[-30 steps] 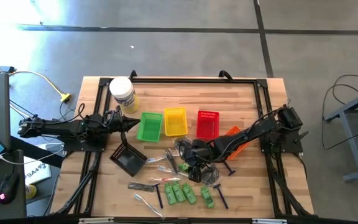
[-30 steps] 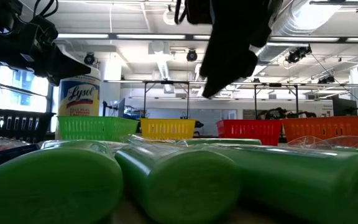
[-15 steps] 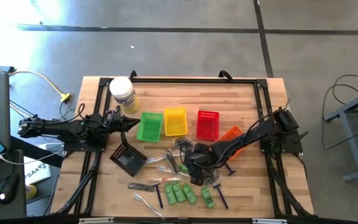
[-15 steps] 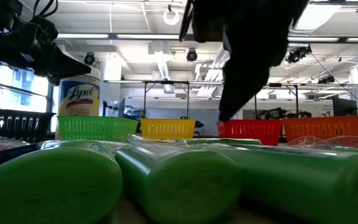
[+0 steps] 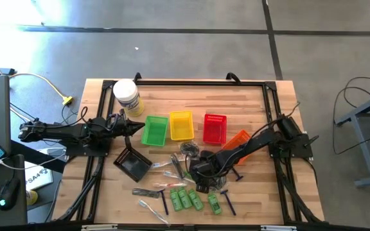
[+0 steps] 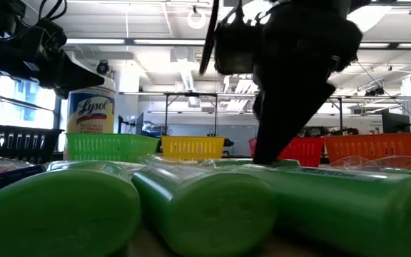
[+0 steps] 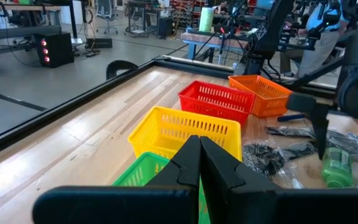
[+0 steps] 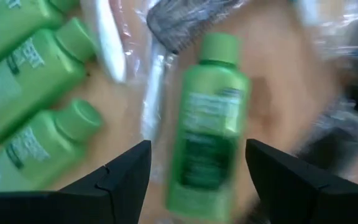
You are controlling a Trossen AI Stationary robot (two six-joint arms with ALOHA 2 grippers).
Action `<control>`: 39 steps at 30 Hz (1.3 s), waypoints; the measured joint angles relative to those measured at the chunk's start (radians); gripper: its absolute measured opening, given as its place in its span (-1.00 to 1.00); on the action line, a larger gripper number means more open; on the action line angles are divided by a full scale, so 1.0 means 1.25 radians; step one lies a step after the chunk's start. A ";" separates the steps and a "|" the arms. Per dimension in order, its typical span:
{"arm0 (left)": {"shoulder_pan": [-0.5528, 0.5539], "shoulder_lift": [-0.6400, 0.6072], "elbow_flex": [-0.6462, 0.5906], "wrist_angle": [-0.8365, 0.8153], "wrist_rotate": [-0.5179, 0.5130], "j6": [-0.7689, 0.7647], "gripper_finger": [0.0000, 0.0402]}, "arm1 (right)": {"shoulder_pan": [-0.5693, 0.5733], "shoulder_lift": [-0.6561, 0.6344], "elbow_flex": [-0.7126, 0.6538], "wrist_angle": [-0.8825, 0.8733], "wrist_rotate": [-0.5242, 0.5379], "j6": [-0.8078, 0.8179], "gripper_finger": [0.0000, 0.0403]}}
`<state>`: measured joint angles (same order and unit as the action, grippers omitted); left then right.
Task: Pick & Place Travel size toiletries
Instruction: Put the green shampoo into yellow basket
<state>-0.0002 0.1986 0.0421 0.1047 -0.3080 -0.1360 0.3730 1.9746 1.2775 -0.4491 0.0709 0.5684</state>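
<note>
Lowered since the earlier frame, the right gripper [image 8: 197,163] now straddles a lone green bottle [image 8: 207,118] with its jaws part open, holding nothing. That bottle lies on the wooden table [image 5: 249,102], between the dark clutter in front of the baskets and the bottle row near the front edge. The clear-wrapped stick [image 8: 151,93] beside it could get pinched along, or a finger could land on the bottle and roll it away. The left gripper [image 7: 199,163] waits closed and empty by the green basket [image 5: 154,130]. Count: five baskets, five green bottles seen from above, one Lysol tub [image 5: 127,97]
</note>
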 joint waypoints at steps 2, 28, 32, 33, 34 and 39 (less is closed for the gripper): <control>0.000 0.000 0.000 0.000 0.000 0.000 -0.99 | 0.000 0.003 -0.002 -0.018 0.000 -0.010 0.25; 0.000 0.000 0.000 -0.002 0.000 0.000 -0.99 | -0.011 -0.025 -0.002 -0.007 0.003 -0.060 -0.36; 0.000 0.000 0.000 -0.002 0.000 0.000 -0.99 | -0.011 -0.049 -0.004 0.000 0.023 -0.067 -0.23; 0.000 0.000 0.000 -0.002 0.000 0.000 -0.99 | -0.011 -0.061 -0.003 0.023 0.023 -0.084 -0.22; 0.000 0.000 0.000 -0.002 0.000 0.000 -0.99 | -0.010 -0.075 -0.003 0.041 0.024 -0.111 -0.22; 0.000 0.000 0.000 -0.002 0.000 0.000 -0.99 | -0.011 -0.148 -0.002 0.108 0.000 -0.235 -0.36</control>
<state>0.0000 0.1989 0.0418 0.1017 -0.3084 -0.1360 0.3593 1.7895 1.2755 -0.3145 0.0703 0.2743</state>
